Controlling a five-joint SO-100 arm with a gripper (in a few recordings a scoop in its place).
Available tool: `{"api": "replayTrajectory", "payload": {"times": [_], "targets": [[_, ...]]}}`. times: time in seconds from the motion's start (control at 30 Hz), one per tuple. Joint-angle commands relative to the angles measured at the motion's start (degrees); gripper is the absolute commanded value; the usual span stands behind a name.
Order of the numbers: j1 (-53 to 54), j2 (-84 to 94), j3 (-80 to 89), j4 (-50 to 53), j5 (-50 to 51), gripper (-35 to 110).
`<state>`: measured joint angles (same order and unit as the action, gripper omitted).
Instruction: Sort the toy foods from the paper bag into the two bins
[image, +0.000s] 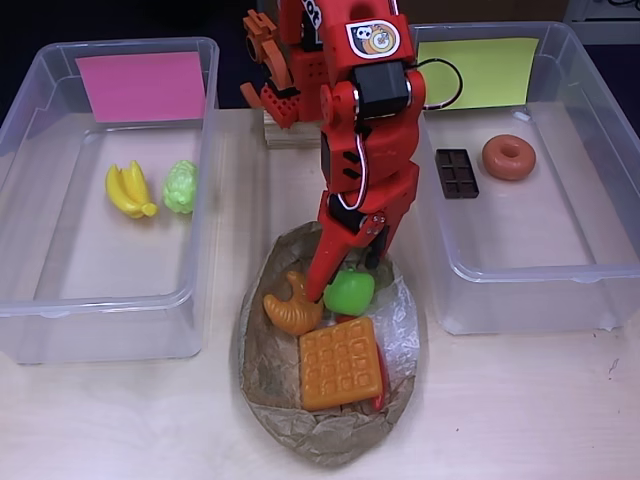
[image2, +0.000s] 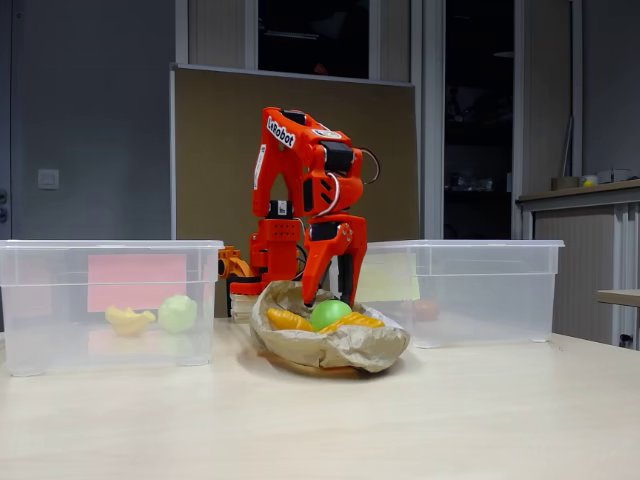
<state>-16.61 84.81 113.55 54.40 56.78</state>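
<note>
pale wood-grain desk (image: 120, 420) carries everything in the overhead view. the pink-labelled bin (image: 30, 300) on the left holds the bananas (image: 130, 190) and the grapes (image: 180, 187), lying near each other. the yellow-green-labelled bin (image: 600, 280) on the right holds the chocolate bar (image: 457, 172) with the donut (image: 509, 157) just beside it. between the bins lies the paper bag (image: 262, 395), open and crumpled, with the croissant (image: 291, 306), the green apple (image: 350, 292) and the waffle (image: 339, 362) in it; a red edge, likely the chili (image: 381, 400), peeks from under the waffle's right side. the claw (image: 345, 278) reaches down into the bag at the apple, one finger running between croissant and apple. whether the jaws are closed on the apple or only set about it, i cannot tell.

dim office with a brown board behind, in the fixed view. the arm bends down over the bag (image2: 350, 350), and the claw (image2: 330, 298) sits right at the top of the apple (image2: 328, 314), between the two clear bins (image2: 60, 300) (image2: 500, 290).

the apple looks like light, hard, smooth plastic, so it will probably slip unless it is pinched across its widest part. the bag is soft and may shift or lift with it.
</note>
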Motion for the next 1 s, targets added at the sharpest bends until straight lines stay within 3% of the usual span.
{"api": "replayTrajectory", "payload": {"times": [0.0,0.5,0.7,0.97], "targets": [[-1.3,0.0,1.1,-0.5,1.1,41],[0.1,-6.6,-3.3,-1.1,-1.0,28],[1.5,-6.3,-7.6,3.2,-3.3,20],[4.5,-2.9,-18.5,14.0,-7.7,19]]}}
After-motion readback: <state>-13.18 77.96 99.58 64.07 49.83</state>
